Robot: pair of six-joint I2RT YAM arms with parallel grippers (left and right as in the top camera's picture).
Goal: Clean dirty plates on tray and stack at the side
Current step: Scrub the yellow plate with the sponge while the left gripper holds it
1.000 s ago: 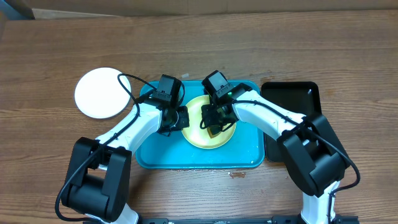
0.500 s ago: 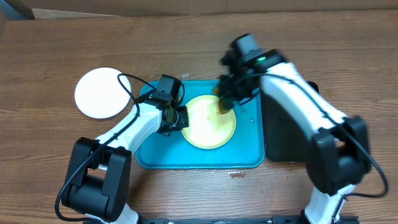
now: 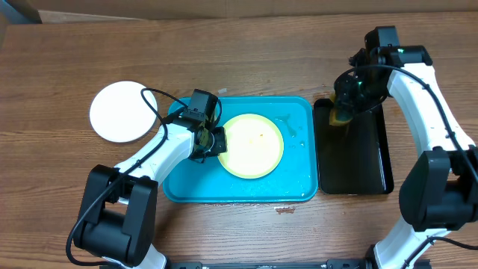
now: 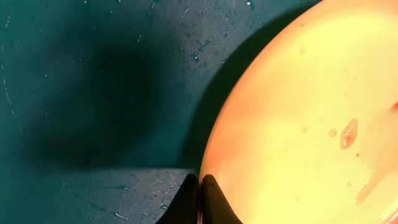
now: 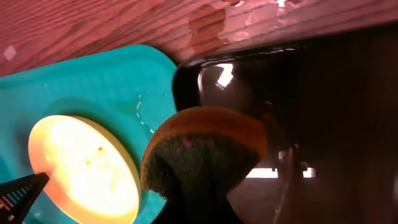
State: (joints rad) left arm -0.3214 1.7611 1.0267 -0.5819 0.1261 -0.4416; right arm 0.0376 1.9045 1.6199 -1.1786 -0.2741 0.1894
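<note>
A pale yellow-green plate (image 3: 254, 146) lies in the turquoise tray (image 3: 187, 188). My left gripper (image 3: 218, 142) is shut on the plate's left rim, with the two fingertips pinched together at the plate (image 4: 298, 112) edge in the left wrist view. Small reddish smears (image 4: 348, 132) mark the plate. A white plate (image 3: 119, 112) sits on the table left of the tray. My right gripper (image 3: 342, 113) is shut on a yellow and dark green sponge (image 5: 199, 149), which it holds above the black tray's (image 3: 358, 164) upper left corner. The sponge hides the right fingertips.
The narrow black tray stands just right of the turquoise tray (image 5: 93, 81). Water streaks show on the turquoise tray's right side (image 3: 291, 127). Bare wooden table lies behind both trays.
My right arm has lifted the sponge off the yellow-green plate and swung right, over the black tray. The left gripper has stayed on the plate's rim.
</note>
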